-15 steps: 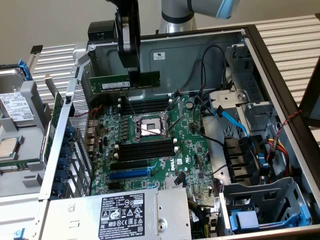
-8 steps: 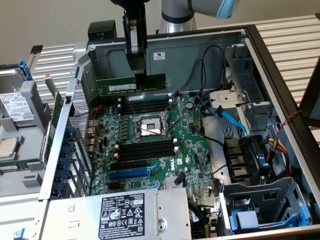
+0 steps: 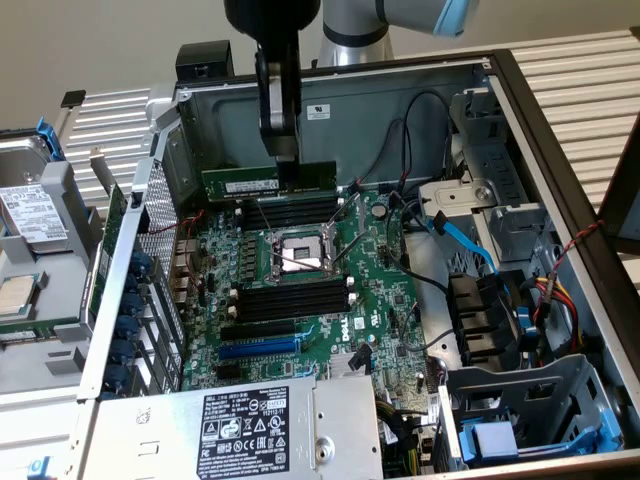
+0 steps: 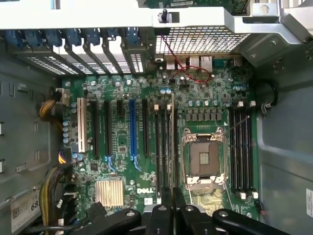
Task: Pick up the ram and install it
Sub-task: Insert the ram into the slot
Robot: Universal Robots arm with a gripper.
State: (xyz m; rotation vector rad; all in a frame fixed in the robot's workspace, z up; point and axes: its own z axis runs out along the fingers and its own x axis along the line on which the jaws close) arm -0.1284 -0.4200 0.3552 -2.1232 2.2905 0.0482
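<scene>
We see the hand (image 3: pixel 287 168) in the upper middle of the exterior view, hanging down from the dark arm (image 3: pixel 275 90) into the open computer box (image 3: pixel 560 200). The hand is almost closed, with only a thin gap, and it pinches the ram (image 3: pixel 245 183) by its top edge. The ram is a long green strip with a small white label. It stands level on its long edge, and most of it sticks out toward the exterior view's left of the hand. It is right over the black slots (image 3: pixel 285 212) at the far side of the green board (image 3: pixel 380 300). We cannot tell if its lower edge touches them. In the wrist view we look down past the hand (image 4: pixel 173 198). There the ram (image 4: pixel 173 142) looks like one thin line running along the black slots (image 4: pixel 164 147), just beside the silver chip holder (image 4: pixel 204 159). The two fingers (image 4: pixel 165 210) press on the ram from both sides. In the exterior view, more black slots (image 3: pixel 290 300) lie in the middle of the frame, on the near side of the chip holder (image 3: pixel 298 255). The blue slot (image 3: pixel 258 348) lies lower, well apart from the ram. A grey box (image 3: pixel 330 420) with a black label sits at the bottom middle of the frame.
</scene>
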